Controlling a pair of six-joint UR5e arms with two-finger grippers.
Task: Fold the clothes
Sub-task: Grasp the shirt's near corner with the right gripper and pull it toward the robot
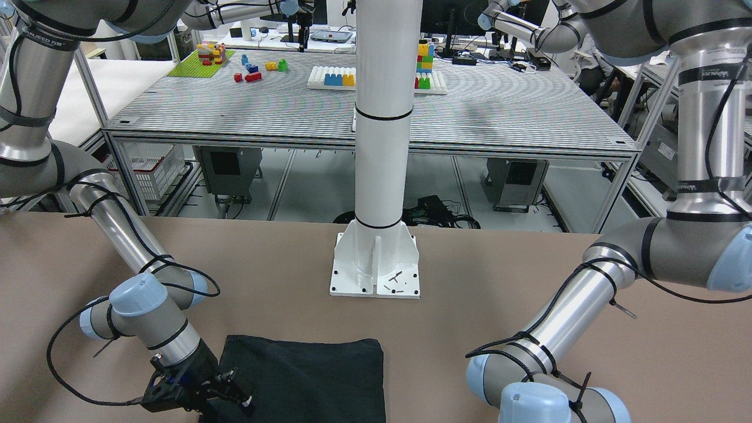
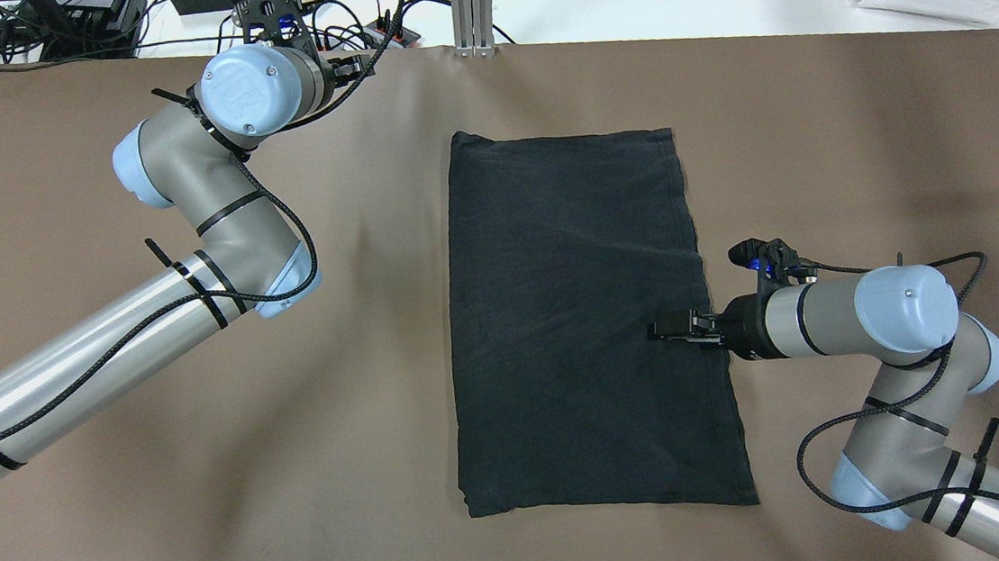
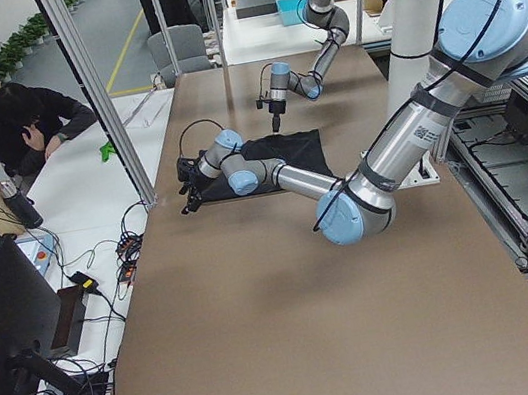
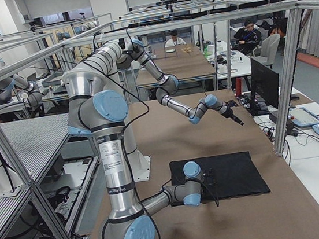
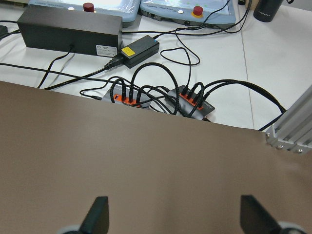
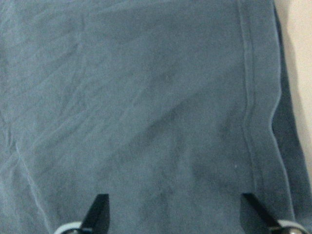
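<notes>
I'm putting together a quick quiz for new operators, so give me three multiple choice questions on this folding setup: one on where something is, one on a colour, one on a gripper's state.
1. Where over the table is the right gripper?
A. over the garment's edge on its own side
B. at the far edge, off the cloth
C. at the near edge, off the cloth

2. What colour is the garment?
A. white
B. dark charcoal
C. red

3. How is the left gripper?
A. shut on the garment
B. shut, empty
C. open, over bare table

Answers:
1 A: the overhead view shows its fingers above the cloth's right edge.
2 B: it looks dark in the exterior views.
3 C: its wrist view shows fingers wide apart over brown table.
</notes>
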